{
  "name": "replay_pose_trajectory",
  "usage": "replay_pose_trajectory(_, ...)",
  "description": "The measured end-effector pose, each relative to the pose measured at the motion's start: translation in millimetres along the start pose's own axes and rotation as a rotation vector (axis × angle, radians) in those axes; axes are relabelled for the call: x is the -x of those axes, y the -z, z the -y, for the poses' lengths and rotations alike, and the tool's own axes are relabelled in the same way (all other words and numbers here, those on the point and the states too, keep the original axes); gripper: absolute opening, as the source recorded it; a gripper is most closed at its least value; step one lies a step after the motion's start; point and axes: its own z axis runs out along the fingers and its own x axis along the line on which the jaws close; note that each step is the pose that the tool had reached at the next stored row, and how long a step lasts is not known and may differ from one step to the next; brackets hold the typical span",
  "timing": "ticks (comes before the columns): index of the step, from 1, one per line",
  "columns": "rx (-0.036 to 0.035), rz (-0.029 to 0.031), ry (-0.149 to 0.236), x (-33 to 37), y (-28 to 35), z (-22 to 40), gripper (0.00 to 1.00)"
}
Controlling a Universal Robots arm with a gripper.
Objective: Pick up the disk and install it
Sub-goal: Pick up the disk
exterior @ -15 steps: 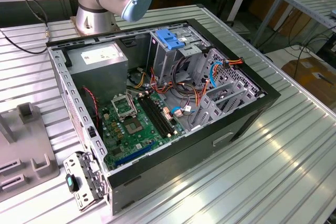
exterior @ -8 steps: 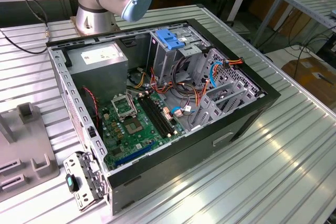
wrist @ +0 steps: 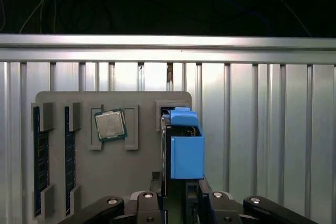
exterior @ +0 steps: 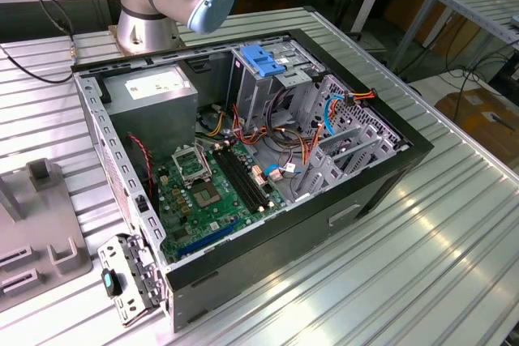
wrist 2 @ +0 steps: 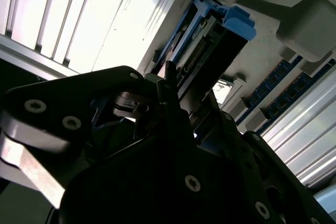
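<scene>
Disk (wrist: 186, 156) stands on edge in slot of grey parts tray (wrist: 142, 177), just beside CPU (wrist: 110, 125) seated in same tray. Memory modules (wrist: 38, 166) lie along tray's opposite side. End effector (wrist: 181, 205) sits at disk's near end, straddling it; it grips disk in its carrier. Tray rests on ribbed aluminium tabletop (wrist: 262, 145). Risk, as judged: hold on blue plastic carrier alone could let disk tilt, bind against slot wall, slip free on lift.
</scene>
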Motion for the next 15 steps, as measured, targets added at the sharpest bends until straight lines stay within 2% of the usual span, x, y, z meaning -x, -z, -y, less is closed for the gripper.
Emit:
replay_pose_trajectory(6,0.0001,0.0001,0.0,0.0,1.2,0.0,0.35)
replay_pose_trajectory(15,0.0,-0.0012,0.0,0.3,15.4,-0.1,0.35)
